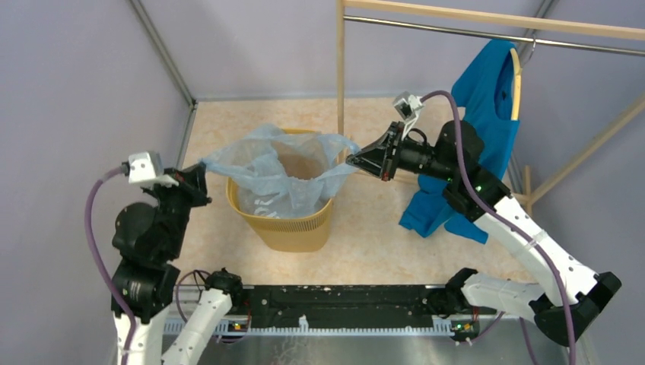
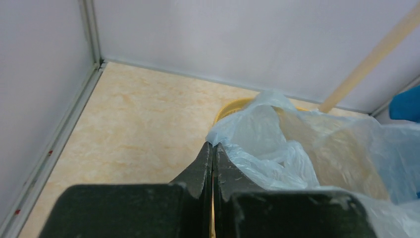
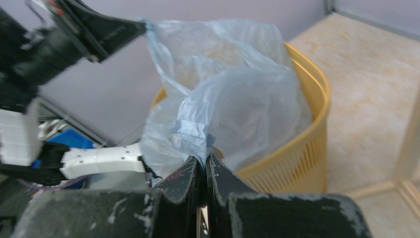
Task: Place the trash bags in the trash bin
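Observation:
The yellow-orange mesh trash bin (image 1: 293, 228) stands on the floor in the middle. A pale blue-grey translucent trash bag (image 1: 278, 171) hangs inside it, its mouth stretched above the rim. My left gripper (image 1: 202, 169) is shut on the bag's left edge, left of the bin. My right gripper (image 1: 351, 161) is shut on the bag's right edge, right of the bin. In the left wrist view the gripper (image 2: 213, 147) pinches the bag (image 2: 267, 144) beside the bin (image 2: 233, 106). In the right wrist view the gripper (image 3: 204, 159) pinches the bag (image 3: 233, 99) beside the bin (image 3: 302, 148).
A bright blue shirt (image 1: 487, 91) hangs on a wooden clothes rack (image 1: 487, 17) at the back right, its upright post (image 1: 340, 68) just behind the bin. Grey walls close the left and back sides. A black rail (image 1: 335, 300) runs along the near edge.

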You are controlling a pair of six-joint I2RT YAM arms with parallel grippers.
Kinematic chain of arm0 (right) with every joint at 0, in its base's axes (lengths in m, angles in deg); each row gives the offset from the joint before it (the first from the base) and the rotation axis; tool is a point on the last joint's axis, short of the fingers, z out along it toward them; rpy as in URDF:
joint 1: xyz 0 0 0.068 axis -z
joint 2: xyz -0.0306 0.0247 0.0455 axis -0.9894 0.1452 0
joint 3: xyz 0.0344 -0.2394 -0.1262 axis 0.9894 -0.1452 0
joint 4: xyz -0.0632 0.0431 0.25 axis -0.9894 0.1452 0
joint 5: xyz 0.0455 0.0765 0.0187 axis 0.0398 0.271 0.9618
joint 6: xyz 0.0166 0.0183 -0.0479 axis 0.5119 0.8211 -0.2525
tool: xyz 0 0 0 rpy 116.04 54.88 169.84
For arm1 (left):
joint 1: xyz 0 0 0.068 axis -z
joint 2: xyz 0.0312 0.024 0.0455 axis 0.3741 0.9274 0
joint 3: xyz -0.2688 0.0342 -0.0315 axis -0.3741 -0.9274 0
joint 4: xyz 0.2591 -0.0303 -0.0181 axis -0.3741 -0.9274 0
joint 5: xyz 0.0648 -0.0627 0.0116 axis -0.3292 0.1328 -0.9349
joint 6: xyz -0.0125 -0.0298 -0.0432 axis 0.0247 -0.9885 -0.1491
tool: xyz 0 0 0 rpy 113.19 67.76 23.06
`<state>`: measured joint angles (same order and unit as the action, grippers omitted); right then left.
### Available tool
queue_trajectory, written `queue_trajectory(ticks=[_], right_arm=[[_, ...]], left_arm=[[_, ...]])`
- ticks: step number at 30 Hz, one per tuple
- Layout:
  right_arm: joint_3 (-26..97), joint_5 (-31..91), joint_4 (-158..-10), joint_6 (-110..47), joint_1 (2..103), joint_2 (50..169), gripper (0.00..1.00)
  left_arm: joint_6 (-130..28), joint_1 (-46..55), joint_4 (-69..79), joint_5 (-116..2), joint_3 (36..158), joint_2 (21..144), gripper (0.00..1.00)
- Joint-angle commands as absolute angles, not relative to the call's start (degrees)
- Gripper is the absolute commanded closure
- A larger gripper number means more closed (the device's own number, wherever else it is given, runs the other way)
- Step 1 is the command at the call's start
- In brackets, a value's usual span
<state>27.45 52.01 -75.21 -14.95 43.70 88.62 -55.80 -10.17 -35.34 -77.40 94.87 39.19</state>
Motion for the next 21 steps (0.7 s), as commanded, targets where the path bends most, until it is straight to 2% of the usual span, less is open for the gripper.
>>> queue_trajectory(ticks=[1, 4, 6, 10, 15, 21], right_arm=[[26.13, 63.27, -93.28, -7.56, 43.82, 89.57, 0.96], [25.04, 66.59, -105.4, -0.01, 42.05, 94.25, 0.99], [28.02, 66.82, -105.97, -0.48, 38.09, 98.27, 1.0], [36.14, 58.97, -95.54, -8.34, 30.08, 105.11, 1.0], [44.0, 51.22, -82.72, -7.88, 27.07, 116.27, 1.0], [54.98, 27.16, -60.39, -19.14, 19.52, 126.51, 1.0]], left_arm=[[-56.71, -10.19, -25.98, -71.73, 88.09, 31.63, 1.0], [-60.21, -10.19, -26.7, -72.88, 84.54, 33.18, 1.0], [-61.97, -10.17, -26.81, -70.34, 83.72, 35.91, 1.0], [-62.73, -10.19, -23.68, -67.62, 84.21, 40.11, 1.0], [-62.26, -10.19, -23.56, -68.67, 88.27, 44.3, 1.0], [-61.08, -10.19, -24.77, -64.64, 89.59, 45.47, 1.0]])
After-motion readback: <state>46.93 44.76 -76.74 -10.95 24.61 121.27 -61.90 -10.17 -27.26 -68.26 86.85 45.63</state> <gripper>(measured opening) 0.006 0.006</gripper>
